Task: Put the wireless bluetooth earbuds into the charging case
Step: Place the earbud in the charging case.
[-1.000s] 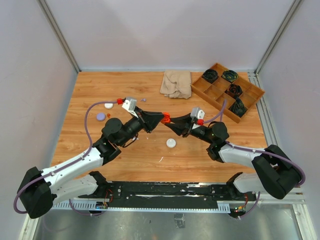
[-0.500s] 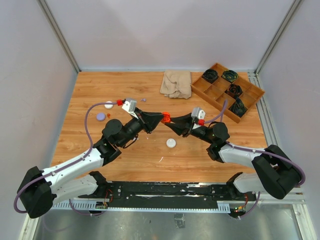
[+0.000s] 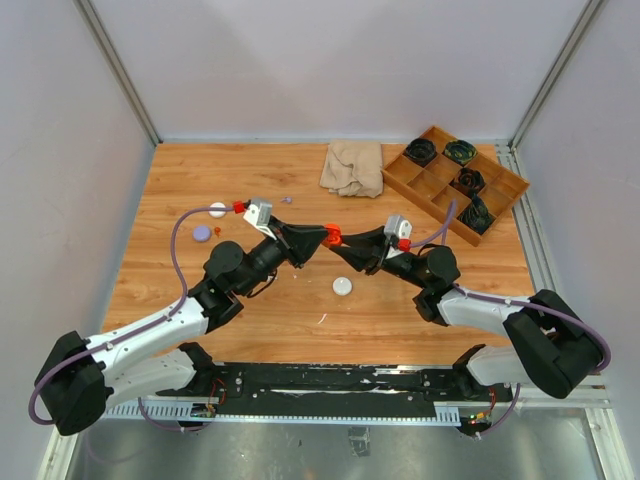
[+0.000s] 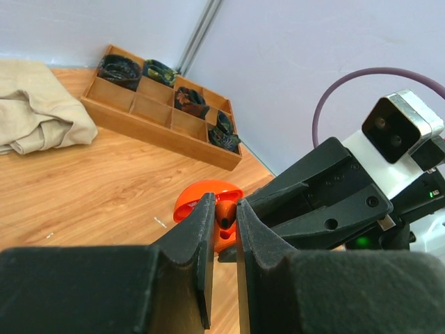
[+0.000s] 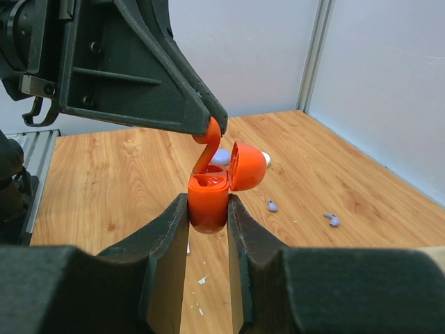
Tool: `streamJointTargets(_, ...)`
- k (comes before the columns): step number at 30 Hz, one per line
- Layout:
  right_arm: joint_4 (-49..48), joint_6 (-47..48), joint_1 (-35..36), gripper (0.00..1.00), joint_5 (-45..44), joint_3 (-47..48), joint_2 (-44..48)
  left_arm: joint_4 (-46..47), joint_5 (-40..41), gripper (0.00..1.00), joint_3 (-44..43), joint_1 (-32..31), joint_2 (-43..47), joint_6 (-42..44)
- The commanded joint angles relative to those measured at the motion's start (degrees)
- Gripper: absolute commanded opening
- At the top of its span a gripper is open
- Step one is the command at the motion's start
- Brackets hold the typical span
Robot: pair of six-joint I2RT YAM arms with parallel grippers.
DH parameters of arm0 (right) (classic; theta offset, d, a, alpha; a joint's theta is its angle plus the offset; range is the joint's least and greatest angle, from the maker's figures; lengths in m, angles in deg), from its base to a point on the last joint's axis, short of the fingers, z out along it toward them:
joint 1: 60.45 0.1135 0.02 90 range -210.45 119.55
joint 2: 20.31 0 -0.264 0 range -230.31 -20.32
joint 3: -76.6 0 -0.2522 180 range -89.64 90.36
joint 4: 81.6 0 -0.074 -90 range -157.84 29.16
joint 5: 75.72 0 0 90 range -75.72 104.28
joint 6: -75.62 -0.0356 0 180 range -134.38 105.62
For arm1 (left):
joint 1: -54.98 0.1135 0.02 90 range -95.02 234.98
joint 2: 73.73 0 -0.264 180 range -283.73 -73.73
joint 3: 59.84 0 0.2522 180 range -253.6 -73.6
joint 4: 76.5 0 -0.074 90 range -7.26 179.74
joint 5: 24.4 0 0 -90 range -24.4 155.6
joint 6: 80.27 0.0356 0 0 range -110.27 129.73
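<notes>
Mid-table, raised off wood: right gripper (image 5: 208, 209) clamped on orange case (image 5: 208, 200), lid (image 5: 248, 165) flipped open. Left gripper (image 4: 224, 203) pinched together on orange earbud (image 5: 207, 142) (top end in tips). Its long axis is near upright, slightly tilted, lower end meeting the open case. Right wrist view shows earbud; left wrist view shows its end between own fingers. Around: purple earbuds (image 5: 272, 206) loose on table (image 3: 180, 170), white round case (image 3: 343, 286) near, cloth (image 3: 352, 167) and wooden tray (image 3: 455, 180) at far side.

4 round cases: 1 orange case (image 5: 208, 198) ctr, 2 white cases (image 3: 217, 210) (image 3: 343, 286) (far left, near ctr), 1 purple case (image 3: 201, 232) left. Earbuds: 2 orange earbuds (image 5: 207, 142), 2 purple earbuds (image 5: 272, 205) (image 5: 332, 220). Also 1 beige cloth (image 3: 352, 167) far, 1 wooden tray (image 3: 424, 210) far right w/ 4 dark bundles (image 3: 418, 151).
</notes>
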Motion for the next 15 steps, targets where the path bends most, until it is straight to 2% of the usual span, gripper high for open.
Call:
streamJointTargets(1, -5.61, -1.34, 2.29, 0.01, -0.28, -0.49, 0.51, 2.96, -0.21, 0.13, 0.92, -0.79, -0.2, 0.62)
streamJointTargets(10, -7.28, -2.37, 2.23, 0.01, -0.59, -0.57, 0.57, 4.73, -0.51, 0.14, 2.19, -0.89, -0.07, 0.32)
streamJointTargets(15, -7.67, -2.11, 2.25, 0.01, -1.42, -1.07, 1.26, 4.75, -0.55, 0.19, 3.16, -0.89, 0.82, 0.05)
